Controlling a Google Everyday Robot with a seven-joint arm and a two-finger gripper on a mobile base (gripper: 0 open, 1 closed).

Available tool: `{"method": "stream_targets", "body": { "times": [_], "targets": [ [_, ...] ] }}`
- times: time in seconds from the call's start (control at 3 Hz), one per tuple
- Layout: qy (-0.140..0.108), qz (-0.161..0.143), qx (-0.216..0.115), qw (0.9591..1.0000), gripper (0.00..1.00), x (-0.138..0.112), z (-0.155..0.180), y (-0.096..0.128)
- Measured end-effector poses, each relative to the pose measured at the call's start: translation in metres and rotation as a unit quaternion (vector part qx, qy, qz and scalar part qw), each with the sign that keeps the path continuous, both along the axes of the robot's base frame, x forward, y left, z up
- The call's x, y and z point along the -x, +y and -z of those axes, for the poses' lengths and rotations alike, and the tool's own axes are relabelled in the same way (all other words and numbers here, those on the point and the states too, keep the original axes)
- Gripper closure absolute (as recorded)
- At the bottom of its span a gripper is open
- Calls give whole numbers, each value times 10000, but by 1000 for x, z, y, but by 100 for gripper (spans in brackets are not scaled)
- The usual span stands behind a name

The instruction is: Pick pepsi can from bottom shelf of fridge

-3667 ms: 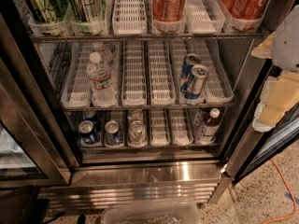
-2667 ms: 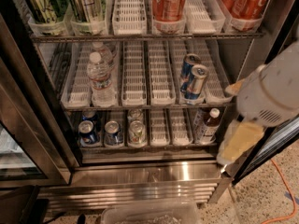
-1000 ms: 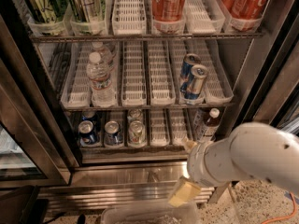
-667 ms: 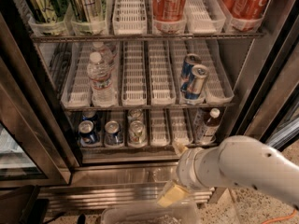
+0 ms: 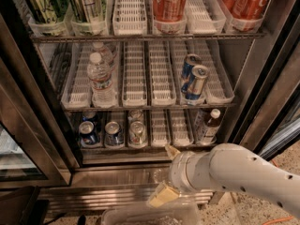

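The fridge (image 5: 262, 93) stands open, showing three wire racks. On the bottom shelf (image 5: 159, 125), at the left, stands the dark blue pepsi can (image 5: 88, 133) with a silver top. A second blue can (image 5: 113, 134) and a pale silver-beige can (image 5: 137, 131) stand to its right. My gripper (image 5: 162, 175) is on a white arm coming in from the lower right. It hangs in front of the steel base panel, below and right of the cans. Its beige fingers (image 5: 161, 196) stand apart and hold nothing.
A small dark bottle (image 5: 208, 125) stands at the bottom shelf's right. Water bottles (image 5: 101, 78) and slim blue-and-silver cans (image 5: 194, 81) are on the middle rack, green and red cans above. A clear plastic bin (image 5: 150, 215) lies on the floor below. The glass door (image 5: 23, 144) is at the right.
My arm has swung from the right side of the fridge down and leftward, to in front of the base panel. The cans have not moved.
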State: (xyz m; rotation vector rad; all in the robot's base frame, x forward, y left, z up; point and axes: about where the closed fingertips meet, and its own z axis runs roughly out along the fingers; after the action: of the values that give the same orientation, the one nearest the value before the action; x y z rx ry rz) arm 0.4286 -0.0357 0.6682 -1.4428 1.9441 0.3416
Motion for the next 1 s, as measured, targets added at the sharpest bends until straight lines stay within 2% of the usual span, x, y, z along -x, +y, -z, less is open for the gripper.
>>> {"method": "stream_targets", "body": {
  "times": [0.33,0.67,1.0],
  "targets": [
    [-183,2,-170,9997,0,5,6,13],
    [-231,-44,-494,9985,0,11,36,51],
    [-443,20,-802,9958,0,-2,55,85]
  ]
}}
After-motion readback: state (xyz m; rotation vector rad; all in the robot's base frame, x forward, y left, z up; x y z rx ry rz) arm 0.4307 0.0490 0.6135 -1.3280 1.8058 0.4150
